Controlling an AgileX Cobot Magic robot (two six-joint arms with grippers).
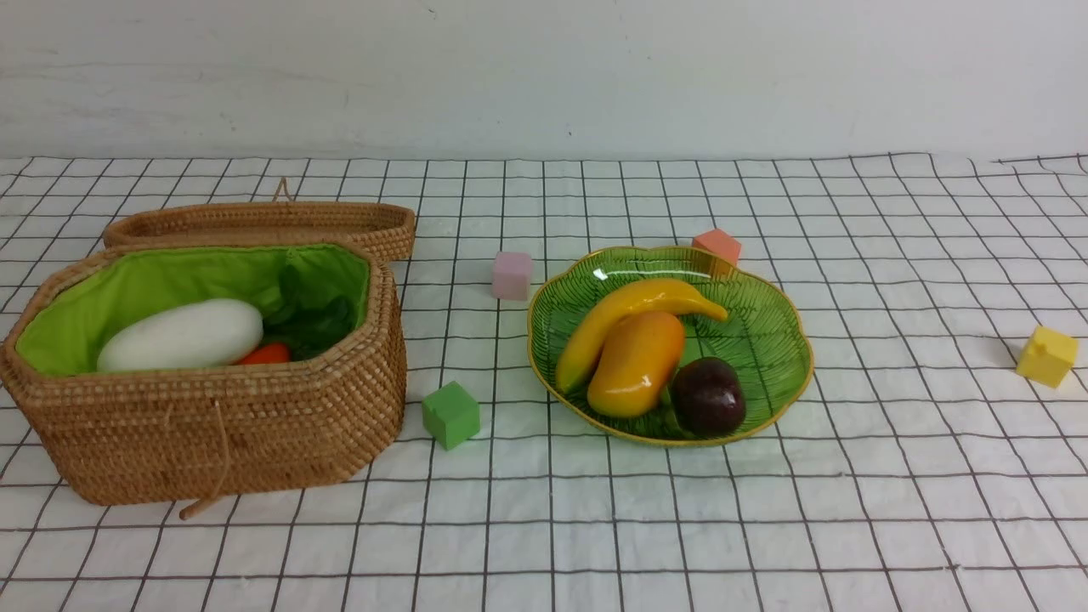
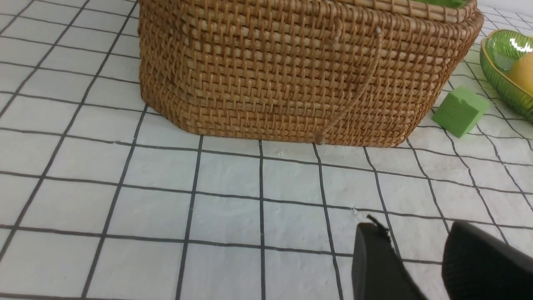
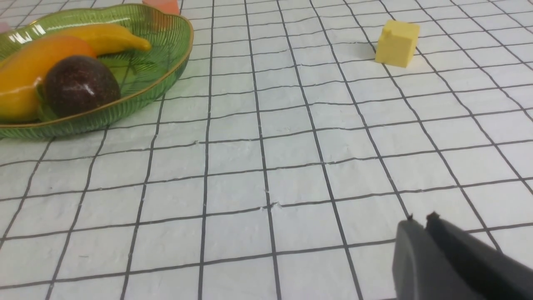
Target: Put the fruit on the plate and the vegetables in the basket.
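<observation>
The wicker basket (image 1: 255, 425) with green lining stands at the left. Inside lie the white radish (image 1: 183, 334), its dark green leaves (image 1: 310, 327) and a small red-orange piece (image 1: 265, 354). The green glass plate (image 1: 765, 340) in the middle holds the banana (image 1: 629, 306), the mango (image 1: 637, 361) and the mangosteen (image 1: 710, 395). Neither arm shows in the front view. My left gripper (image 2: 412, 225) hovers open and empty over the cloth in front of the basket wall (image 2: 270, 75). My right gripper (image 3: 421, 217) is shut and empty, well apart from the plate (image 3: 166, 37) and mangosteen (image 3: 79, 85).
The shallow woven lid (image 1: 263, 223) lies behind the basket. Small cubes dot the checked cloth: green (image 1: 450, 414) between basket and plate, pink (image 1: 512, 274), orange (image 1: 716, 246) behind the plate, yellow (image 1: 1045, 355) at the far right.
</observation>
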